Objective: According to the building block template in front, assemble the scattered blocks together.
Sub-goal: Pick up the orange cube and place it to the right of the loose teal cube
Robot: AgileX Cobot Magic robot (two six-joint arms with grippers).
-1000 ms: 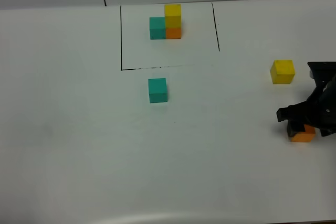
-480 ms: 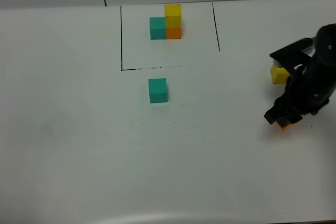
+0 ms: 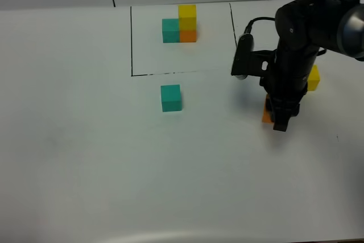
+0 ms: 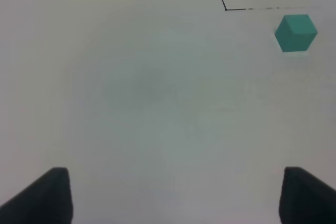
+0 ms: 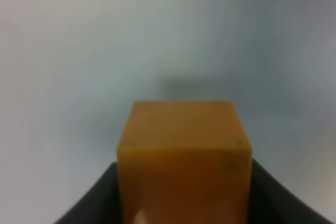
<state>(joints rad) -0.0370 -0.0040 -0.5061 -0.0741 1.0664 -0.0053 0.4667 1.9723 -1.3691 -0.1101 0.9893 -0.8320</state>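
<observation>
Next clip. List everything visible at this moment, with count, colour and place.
template blocks: 3, teal, orange, yellow; yellow on orange, teal beside; inside the outline
outline: 1, black, far side of table
loose teal block: 1, teal, just outside the outline's near edge
loose yellow block: 1, yellow, right side, partly behind the right arm
orange block: 1, orange, in the right gripper
table: 1, white, under everything
left gripper: 1, black, jaws apart, empty
right gripper: 1, black, jaws shut on the orange block

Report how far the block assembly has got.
Done: nothing joined yet; the teal block lies alone outside the template box. In hand: the right gripper holds the orange block. To do: set orange beside teal, then stack the yellow block on it.
</observation>
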